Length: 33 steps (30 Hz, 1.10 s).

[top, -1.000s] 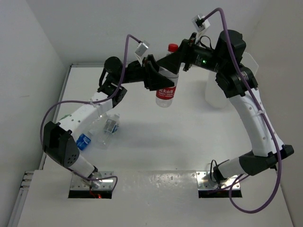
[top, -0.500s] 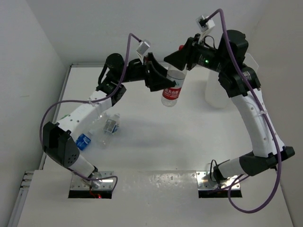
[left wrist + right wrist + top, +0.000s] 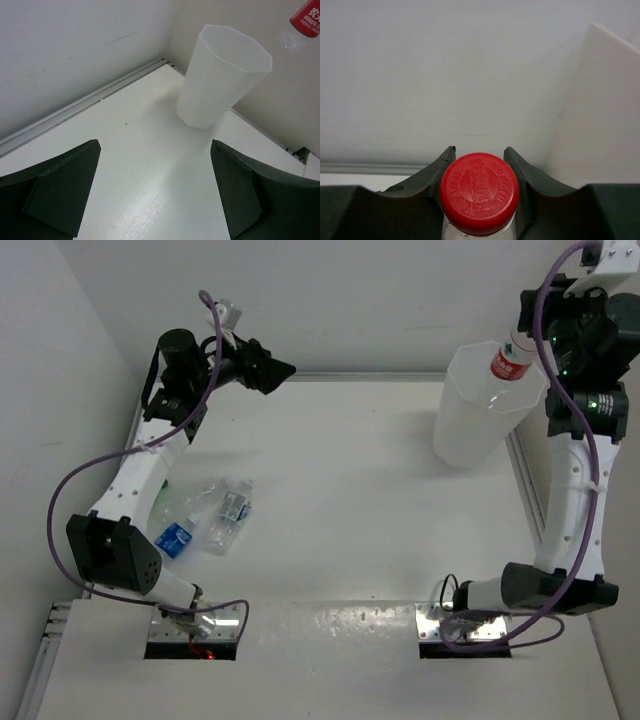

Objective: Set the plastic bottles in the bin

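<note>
A clear plastic bottle (image 3: 506,361) with a red label and red cap (image 3: 479,192) hangs upright over the rim of the bin (image 3: 478,408), with my right gripper (image 3: 527,328) shut on its neck just under the cap. The bin, tall and translucent white, stands at the back right, and it also shows in the left wrist view (image 3: 222,75) with the bottle's red label (image 3: 307,18) above it. My left gripper (image 3: 268,368) is open and holds nothing, high at the back left. More plastic bottles (image 3: 232,508) lie on the table at the left, one with a blue label (image 3: 176,538).
A raised rail (image 3: 380,376) runs along the table's back edge and another along the right side (image 3: 524,480). White walls close in on the left and the back. A white panel (image 3: 602,110) stands to the right of the held bottle.
The left gripper opened, let go of the red-labelled bottle and swung back to the left. The right gripper shut on the bottle's neck and carried it right, over the bin.
</note>
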Tool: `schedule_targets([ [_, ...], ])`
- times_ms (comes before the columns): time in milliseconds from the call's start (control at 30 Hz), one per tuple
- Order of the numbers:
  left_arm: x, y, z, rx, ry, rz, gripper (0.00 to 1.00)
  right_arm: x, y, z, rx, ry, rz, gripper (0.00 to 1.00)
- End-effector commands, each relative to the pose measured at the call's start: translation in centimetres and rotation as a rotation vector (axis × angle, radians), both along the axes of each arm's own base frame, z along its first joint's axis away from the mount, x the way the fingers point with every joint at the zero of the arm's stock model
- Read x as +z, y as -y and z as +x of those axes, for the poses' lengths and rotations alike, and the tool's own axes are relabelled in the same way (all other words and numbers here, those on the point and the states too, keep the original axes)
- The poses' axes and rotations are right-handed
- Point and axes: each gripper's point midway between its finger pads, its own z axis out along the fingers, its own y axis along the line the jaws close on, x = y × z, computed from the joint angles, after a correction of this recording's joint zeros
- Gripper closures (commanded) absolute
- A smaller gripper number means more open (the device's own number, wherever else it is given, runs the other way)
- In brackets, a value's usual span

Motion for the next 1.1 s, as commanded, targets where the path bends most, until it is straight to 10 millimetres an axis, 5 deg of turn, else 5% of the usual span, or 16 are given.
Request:
schedule_targets([
  [0,1.1,-2.8,0.0,0.139,0.075,0.081,0.0,-1.2,6.3,2.5,-0.26,0.047,-0.151,1.0],
  [133,-1.8,-5.7,1.0,0.224,-0.002,0.151,0.0,-3.5,8.6,5.3,-0.332,0.023,-0.143,1.0],
  [333,-7.5,-9.0,-0.4,0.257,-0.131,0.441,0.0,-6.6,10.7,9.2,-0.429,0.011,-0.144,0.97],
  [400,-10.5,-10.1,-2.3,0.201,-0.178,0.602,0.0,-8.0,10.9,9.7,-0.46,-0.035,-0.138,0.83],
  [433,-12.8,-11.3,-2.5,0.243,-0.241,0.69,0.0,-8.1,11.0,9.7,-0.469,-0.04,-0.132,0.56],
  [467,-14.5,-11.0,-3.0,0.242,-0.286,0.751,0.0,-8.0,11.0,9.6,-0.477,-0.039,-0.117,0.41],
  [533,-18.4,-12.0,-5.5,0.187,-0.405,0.86,0.01,-8.7,10.9,9.0,-0.481,-0.088,-0.097,0.14],
  [567,-19.6,-12.2,-6.3,0.18,-0.443,0.888,0.01,-8.6,10.6,8.6,-0.478,-0.084,-0.046,0.11],
  [733,-24.9,-12.8,-10.2,0.239,-0.685,0.879,0.0,-8.4,6.7,4.8,-0.354,-0.127,0.071,0.09],
  [800,-27.7,-12.4,-12.0,0.222,-0.797,0.89,0.0,-10.6,4.7,3.5,-0.294,-0.168,0.107,0.09],
  [833,-28.2,-12.5,-12.4,0.257,-0.843,0.874,0.0,-8.7,3.1,1.5,-0.245,-0.117,0.119,0.09],
  [867,-29.6,-12.9,-13.2,0.268,-0.896,0.884,0.0,-10.5,2.2,1.2,-0.226,-0.149,0.121,0.09],
  [900,-30.0,-12.8,-13.4,0.284,-0.906,0.885,0.03,-12.1,1.6,1.0,-0.214,-0.181,0.12,0.09],
  [933,-30.7,-12.8,-13.5,0.313,-0.922,0.879,0.03,-10.8,0.6,-0.5,-0.18,-0.145,0.121,0.09],
  [1067,-32.3,-13.0,-13.9,0.35,-0.955,0.914,0.04,-12.8,-1.8,-1.8,-0.112,-0.198,0.105,0.09],
])
